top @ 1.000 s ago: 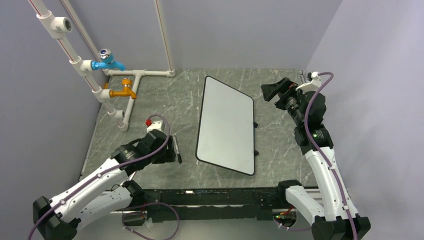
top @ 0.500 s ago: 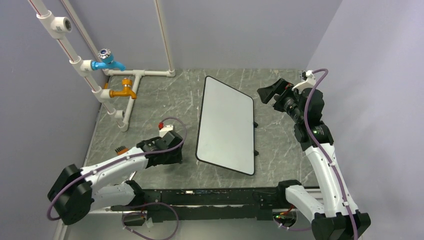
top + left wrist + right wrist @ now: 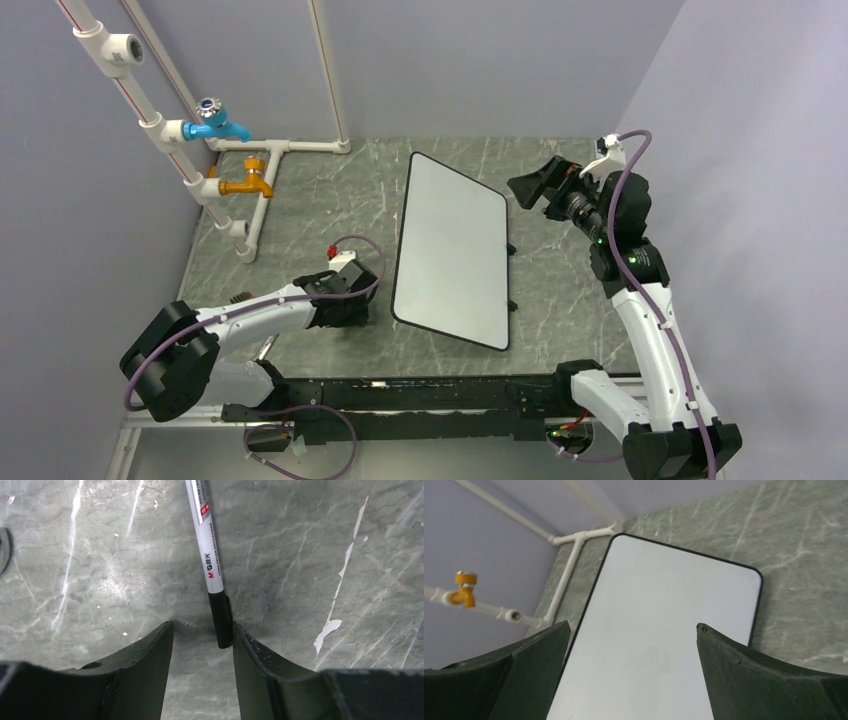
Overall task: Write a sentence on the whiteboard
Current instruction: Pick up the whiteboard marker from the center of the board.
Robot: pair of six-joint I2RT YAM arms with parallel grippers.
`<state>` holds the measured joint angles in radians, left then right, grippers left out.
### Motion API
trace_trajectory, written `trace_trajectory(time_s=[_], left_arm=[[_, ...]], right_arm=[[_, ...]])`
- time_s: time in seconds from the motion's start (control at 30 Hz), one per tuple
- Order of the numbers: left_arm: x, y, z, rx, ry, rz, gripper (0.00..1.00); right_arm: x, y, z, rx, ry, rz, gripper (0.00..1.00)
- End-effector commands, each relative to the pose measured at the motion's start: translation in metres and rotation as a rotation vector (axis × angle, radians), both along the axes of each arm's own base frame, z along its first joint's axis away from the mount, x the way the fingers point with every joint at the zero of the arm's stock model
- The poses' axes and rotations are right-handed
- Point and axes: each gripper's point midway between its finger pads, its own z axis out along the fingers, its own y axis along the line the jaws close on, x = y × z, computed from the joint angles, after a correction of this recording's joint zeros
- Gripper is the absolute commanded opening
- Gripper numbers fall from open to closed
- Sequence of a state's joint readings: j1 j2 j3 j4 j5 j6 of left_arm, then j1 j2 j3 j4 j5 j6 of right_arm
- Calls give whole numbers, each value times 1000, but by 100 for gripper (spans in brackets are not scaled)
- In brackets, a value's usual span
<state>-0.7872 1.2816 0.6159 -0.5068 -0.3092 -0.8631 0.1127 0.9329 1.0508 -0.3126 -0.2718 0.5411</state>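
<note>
Whiteboard (image 3: 452, 250) lies flat at centre of the top view, blank. Right gripper (image 3: 632, 625) hangs at its upper right, jaws wide, empty. Left gripper (image 3: 202, 625) sits lower left of the board, jaws part-open astride the marker (image 3: 210, 560), nothing clamped. Marker's black cap touches the right-hand finger; its long axis runs up-frame.

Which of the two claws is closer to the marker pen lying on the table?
Left. The left claw sits low over the marker pen, its black cap between the fingers. The right claw hangs raised on the opposite side of the whiteboard.
</note>
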Motion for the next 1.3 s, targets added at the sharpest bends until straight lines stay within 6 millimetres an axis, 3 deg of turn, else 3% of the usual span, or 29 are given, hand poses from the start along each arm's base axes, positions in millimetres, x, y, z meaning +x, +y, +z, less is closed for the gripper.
trace_trajectory(time_s=[0.0,0.2,0.4,0.5,0.53,0.57,0.7,0.9,1.27], left_arm=[[10,-15,4,-57,-26,16,50],[10,-18,-2,-59,-16,13,47],[12,-17,-4,-50,-18,17,41],[13,-17,-5,-45,-24,17,22],[13,-16,-6,-39,-22,21,7],[13,-15,-6,-32,-19,28,0],[15,-11,2,-9,-27,37,0],[16,-4,41,-35,-103,11,0],[21,15,152,-58,-365,-129,0]], right_arm=[[-11,29,30,-3,-73,210,100],[-10,45,19,30,93,312,100],[-12,44,21,31,85,304,100],[-13,43,21,26,89,302,100],[-13,43,21,24,92,301,100],[-13,43,21,22,92,302,100],[-14,43,23,26,99,302,100],[-18,46,32,57,87,315,100],[-23,63,46,159,62,407,100]])
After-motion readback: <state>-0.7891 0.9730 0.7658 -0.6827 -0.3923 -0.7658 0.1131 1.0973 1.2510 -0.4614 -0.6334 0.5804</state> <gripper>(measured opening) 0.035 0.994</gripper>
